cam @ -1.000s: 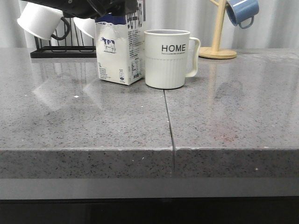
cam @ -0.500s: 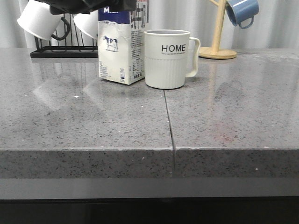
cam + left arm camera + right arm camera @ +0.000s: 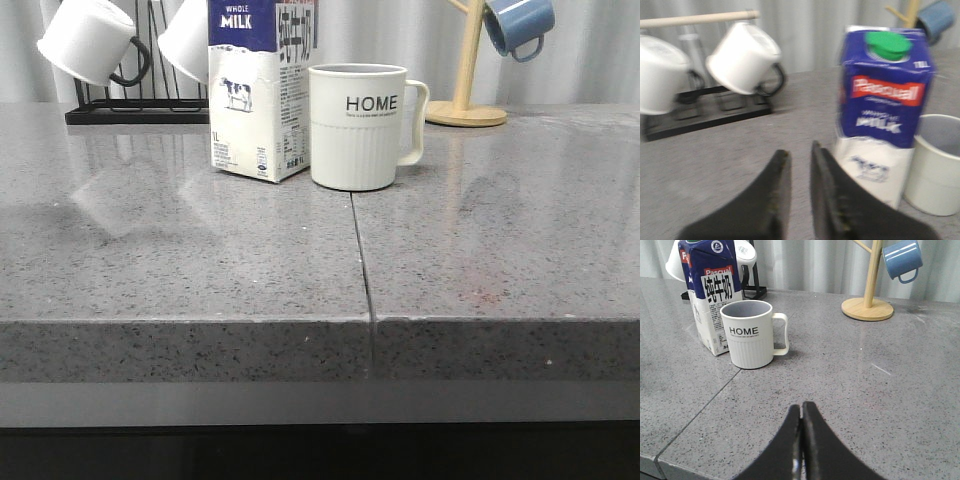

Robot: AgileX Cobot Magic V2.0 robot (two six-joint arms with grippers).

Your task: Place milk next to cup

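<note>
The milk, a tall white carton with a dark blue top and a cow picture, stands upright on the grey counter. It is just left of the cup and almost touches it. The cup is a cream ribbed mug lettered "HOME", with its handle to the right. In the left wrist view my left gripper hangs above the counter, beside the milk and away from the cup; its fingers are slightly apart and empty. My right gripper is shut and empty, well in front of the cup and milk. Neither arm shows in the front view.
A black rack with two white black-handled mugs stands behind the milk at the back left. A wooden mug tree holding a blue mug stands at the back right. A seam runs down the counter to its front edge.
My left arm, which was over the top of the milk, has lifted away out of the front view. The carton's blue top now shows. The milk and cup have stayed put.
</note>
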